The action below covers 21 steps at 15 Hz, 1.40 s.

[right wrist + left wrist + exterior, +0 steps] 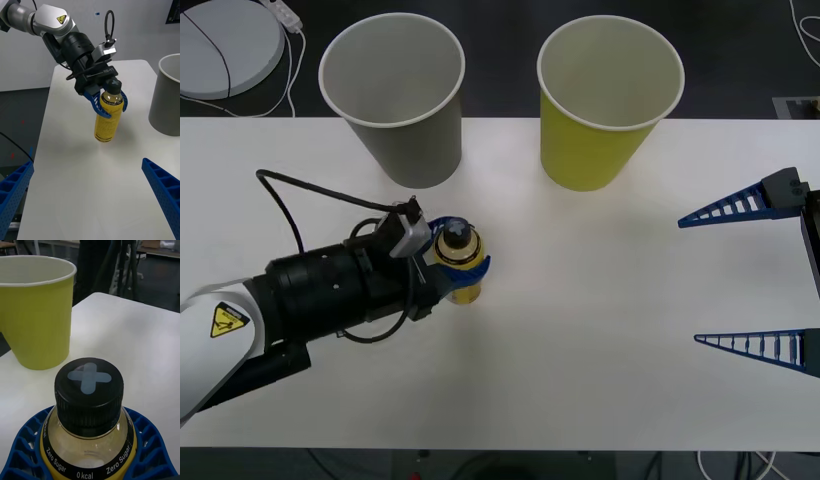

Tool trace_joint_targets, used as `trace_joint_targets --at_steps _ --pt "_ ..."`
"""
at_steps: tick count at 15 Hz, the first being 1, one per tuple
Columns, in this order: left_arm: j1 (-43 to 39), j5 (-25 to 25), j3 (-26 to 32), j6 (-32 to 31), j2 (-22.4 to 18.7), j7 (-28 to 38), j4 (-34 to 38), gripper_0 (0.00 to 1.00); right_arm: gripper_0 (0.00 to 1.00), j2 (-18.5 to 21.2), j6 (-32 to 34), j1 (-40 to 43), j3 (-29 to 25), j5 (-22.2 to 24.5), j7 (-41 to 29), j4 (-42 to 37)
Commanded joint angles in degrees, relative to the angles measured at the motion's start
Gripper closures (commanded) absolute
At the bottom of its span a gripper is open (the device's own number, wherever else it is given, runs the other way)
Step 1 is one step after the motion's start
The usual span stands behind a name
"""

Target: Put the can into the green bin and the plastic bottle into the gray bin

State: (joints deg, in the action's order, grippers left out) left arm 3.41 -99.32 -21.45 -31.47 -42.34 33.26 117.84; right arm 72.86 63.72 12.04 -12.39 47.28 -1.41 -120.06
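Observation:
The plastic bottle (456, 241), yellow with a dark cap, is held just above the white table left of centre. My left gripper (463, 255) is shut on it just under the cap. The left wrist view looks down on the cap (89, 392) with blue fingers (26, 444) curled around the shoulder. The gray bin (392, 95) stands behind the bottle and the green bin (610, 100) stands to its right, both upright. My right gripper (690, 280) is open at the table's right side, away from everything. Its wrist view shows the bottle (108, 125) leaning slightly. The can is out of view.
A white round device (220, 45) with a cable lies off the table's far left corner. A black cable (285, 200) loops over my left arm. Bare table (600, 300) stretches between the bottle and my right gripper.

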Motion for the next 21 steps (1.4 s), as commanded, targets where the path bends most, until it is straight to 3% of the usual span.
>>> trace_joint_targets --at_steps 1,8,21 --pt "-2.0 -4.04 0.09 3.87 -0.46 4.97 1.96 1.0 0.0 0.0 0.0 0.0 0.0 0.0 0.0 0.0" --pt "-7.36 -15.37 0.27 14.24 -2.48 16.57 4.68 1.0 0.0 0.0 0.0 0.0 0.0 0.0 0.0 0.0" --pt "-24.68 -15.02 13.63 16.17 -6.88 21.23 13.73 1.0 0.0 0.0 0.0 0.0 0.0 0.0 0.0 0.0"
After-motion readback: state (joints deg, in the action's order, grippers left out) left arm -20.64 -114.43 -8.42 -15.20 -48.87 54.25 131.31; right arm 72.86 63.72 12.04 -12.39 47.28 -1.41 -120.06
